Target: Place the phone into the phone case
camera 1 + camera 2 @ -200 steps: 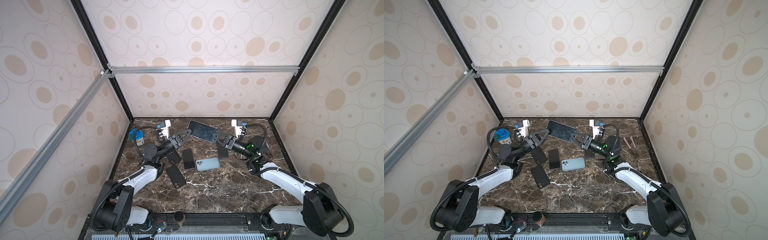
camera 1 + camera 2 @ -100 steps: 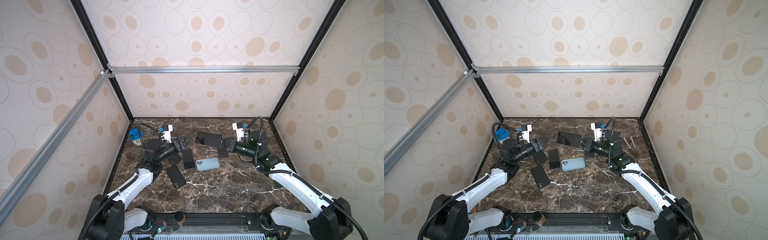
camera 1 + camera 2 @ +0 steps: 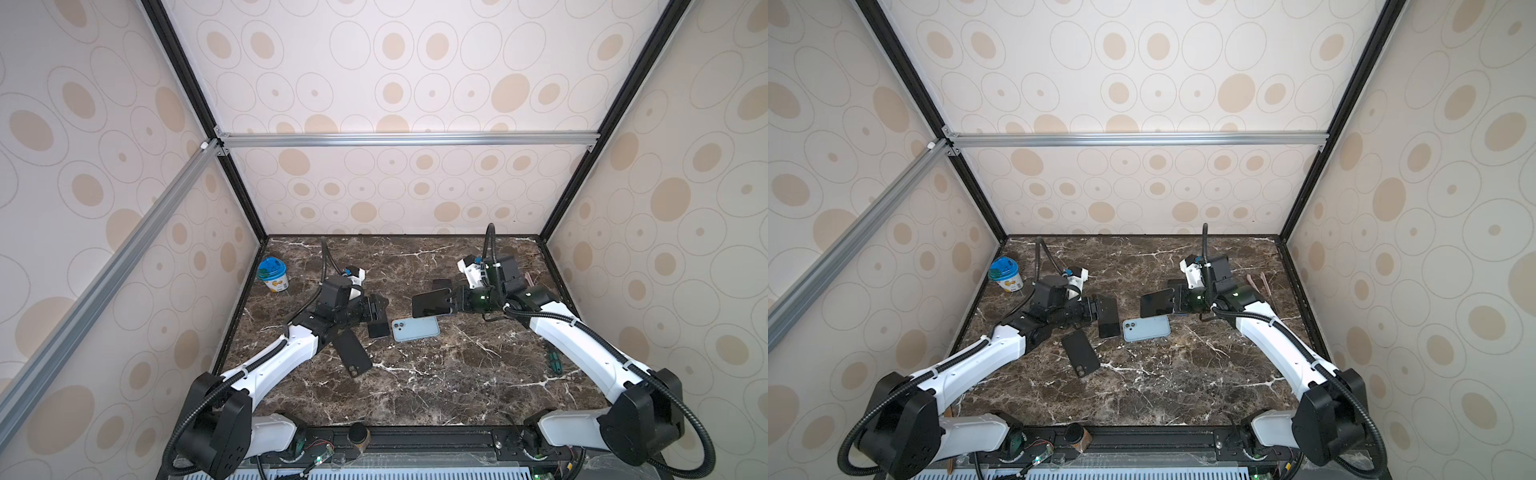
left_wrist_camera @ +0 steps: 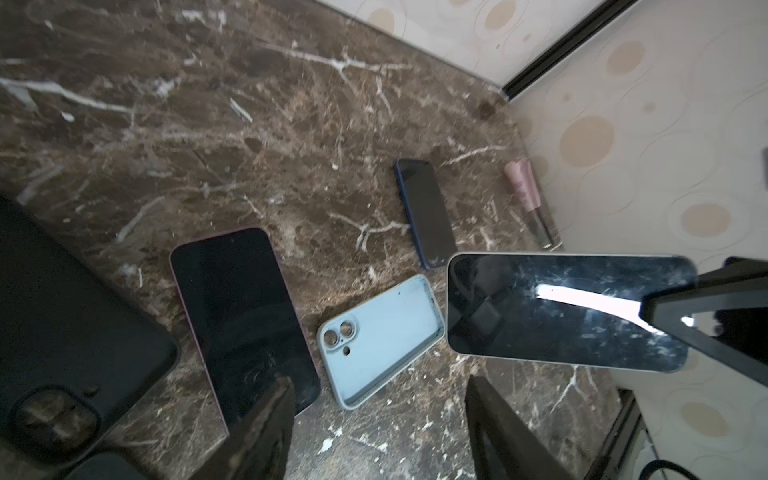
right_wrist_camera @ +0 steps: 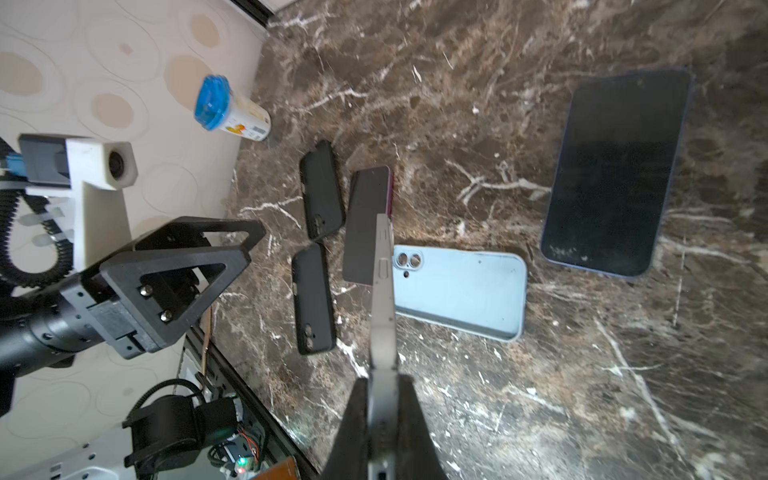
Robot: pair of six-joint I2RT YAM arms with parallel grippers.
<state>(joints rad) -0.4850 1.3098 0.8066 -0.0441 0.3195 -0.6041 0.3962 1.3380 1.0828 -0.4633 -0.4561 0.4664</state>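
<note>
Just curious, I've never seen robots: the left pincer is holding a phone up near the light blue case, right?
Not quite: the right pincer holds the phone up near the light blue case, as the right wrist view shows.

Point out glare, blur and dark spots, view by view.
Left wrist view: a white glare streak crosses the held phone; the left gripper is dark and soft. Right wrist view: the right gripper is a dark silhouette, the phone's near edge soft. In both top views: even light, sharp table.
</note>
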